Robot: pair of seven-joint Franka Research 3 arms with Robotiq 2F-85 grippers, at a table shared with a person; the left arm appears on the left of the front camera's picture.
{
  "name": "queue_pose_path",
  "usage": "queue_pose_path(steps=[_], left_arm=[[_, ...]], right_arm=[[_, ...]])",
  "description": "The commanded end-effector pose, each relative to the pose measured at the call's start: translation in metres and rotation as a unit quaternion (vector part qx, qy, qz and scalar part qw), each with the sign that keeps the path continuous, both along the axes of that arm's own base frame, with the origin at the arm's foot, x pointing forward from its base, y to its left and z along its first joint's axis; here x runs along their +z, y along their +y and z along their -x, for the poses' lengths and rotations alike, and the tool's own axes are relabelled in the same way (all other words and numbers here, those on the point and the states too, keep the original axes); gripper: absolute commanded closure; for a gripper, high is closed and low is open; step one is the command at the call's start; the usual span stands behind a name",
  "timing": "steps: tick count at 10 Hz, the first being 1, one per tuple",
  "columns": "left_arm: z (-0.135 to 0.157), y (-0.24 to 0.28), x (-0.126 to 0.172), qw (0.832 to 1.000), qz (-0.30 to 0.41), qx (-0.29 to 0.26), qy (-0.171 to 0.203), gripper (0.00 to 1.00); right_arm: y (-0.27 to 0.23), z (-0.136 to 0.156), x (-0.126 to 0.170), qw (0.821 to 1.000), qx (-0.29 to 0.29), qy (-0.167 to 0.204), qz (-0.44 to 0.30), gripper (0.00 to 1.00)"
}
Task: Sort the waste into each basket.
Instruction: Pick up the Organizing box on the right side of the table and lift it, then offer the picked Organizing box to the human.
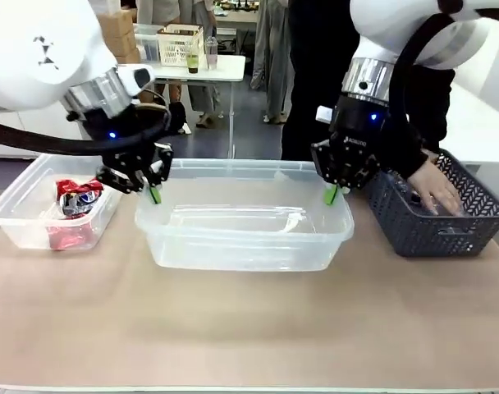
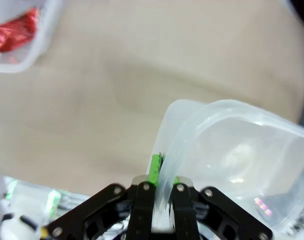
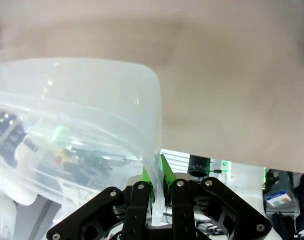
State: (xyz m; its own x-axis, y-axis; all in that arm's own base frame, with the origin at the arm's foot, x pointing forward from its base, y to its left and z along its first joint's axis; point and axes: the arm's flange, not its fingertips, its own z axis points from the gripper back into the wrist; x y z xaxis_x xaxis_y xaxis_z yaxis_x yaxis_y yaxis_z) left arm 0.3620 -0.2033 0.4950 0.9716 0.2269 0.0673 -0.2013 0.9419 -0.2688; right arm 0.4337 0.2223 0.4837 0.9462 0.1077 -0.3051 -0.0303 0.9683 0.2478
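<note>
Middle basket [image 1: 241, 246]: large, rectangular, see-through plastic with rounded corners and a rolled rim. Stands at the centre of the counter [image 1: 233, 328], long side towards the camera in the front view. Whether resting on the surface or raised just off it cannot be told.

Left basket [image 1: 16, 220]: same clear plastic and same shape, just beside the middle basket's left end. Holds crushed red and blue snack wrappers, piled against its near wall.

Left fingers [image 1: 153, 194]: closed together, green pads clamped on the rim at the middle basket's left end, one pad inside the wall and one outside. Seen in the left wrist view pinching the thin rim edge near a rounded corner.

Right fingers [image 1: 332, 195]: likewise closed, clamped on the rim at the middle basket's right end. Shown in the right wrist view with the clear wall running down between the pads.

Dark grey basket [image 1: 434, 234] with slotted walls: on the counter, right of the middle basket, near but apart. Person's hand [image 1: 434, 190] reaching down into it.
</note>
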Motion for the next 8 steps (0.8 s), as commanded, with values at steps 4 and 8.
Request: queue_pose_path(steps=[4, 8], left_arm=[[0.0081, 0.0000, 0.0061, 1.000, -0.006, -0.002, -0.007, 1.00], [0.0081, 0.0000, 0.0061, 1.000, -0.006, -0.002, -0.007, 1.00]], right_arm=[[0.0015, 0.0040, 0.0072, 1.000, 0.003, -0.005, -0.010, 1.00], [0.0015, 0.0040, 0.0072, 1.000, 0.003, -0.005, -0.010, 1.00]])
